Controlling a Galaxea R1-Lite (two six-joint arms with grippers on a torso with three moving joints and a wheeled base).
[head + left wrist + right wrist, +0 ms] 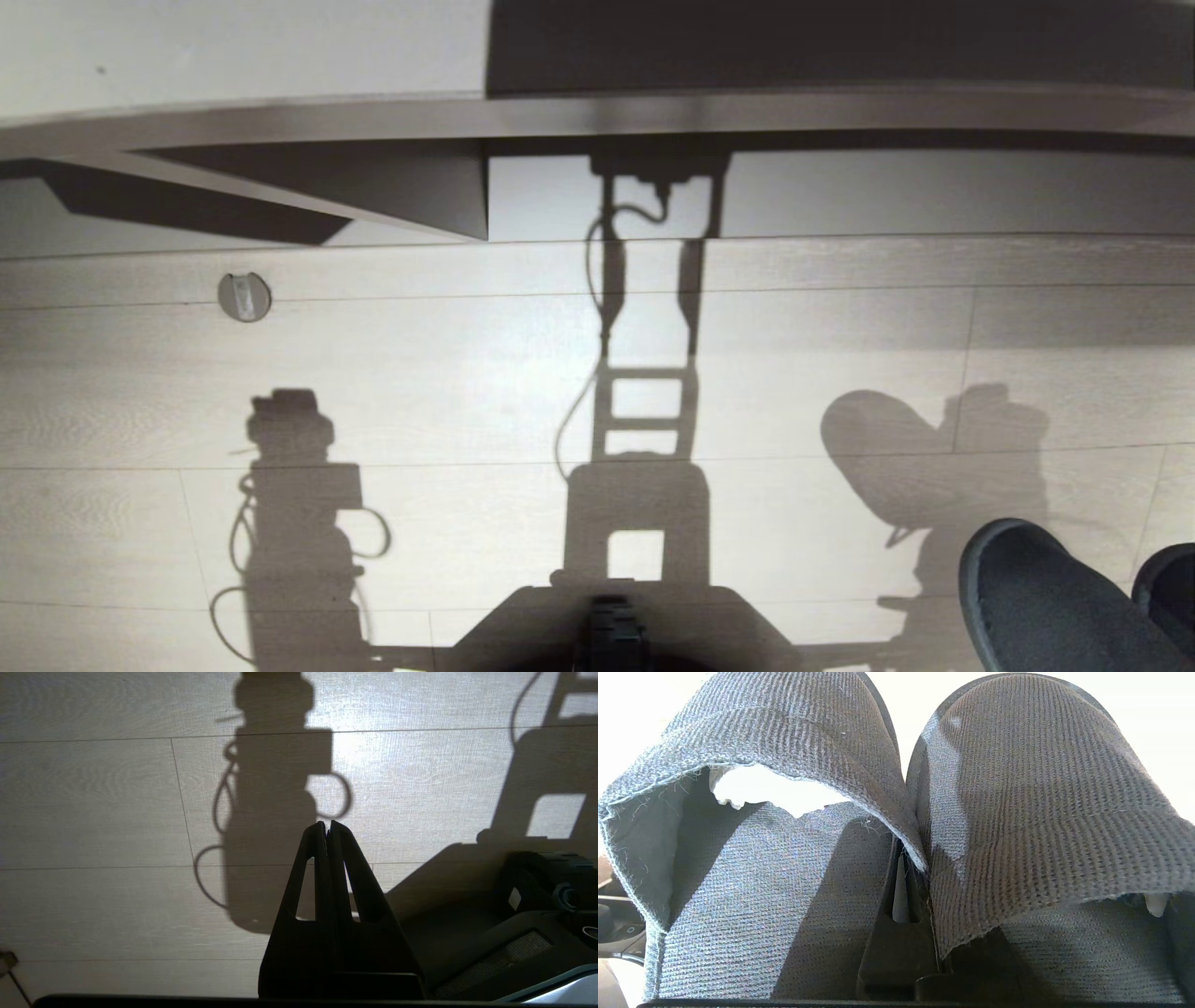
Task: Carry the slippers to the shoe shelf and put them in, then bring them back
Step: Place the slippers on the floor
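The two dark grey fabric slippers (784, 732) hang side by side, toes pointing away from the wrist. My right gripper (915, 863) is shut on their touching inner edges, one finger inside each slipper. In the head view the slippers (1046, 607) show at the bottom right above the pale plank floor; the gripper itself is out of that view. My left gripper (327, 825) is shut and empty, parked above the floor on the left side. The shoe shelf is out of view.
A long grey ledge (597, 114) of wall furniture runs across the far side, with a dark panel above it. A small round fitting (245, 297) sits in the floor at far left. My own base (616, 625) is at the bottom centre, casting shadows ahead.
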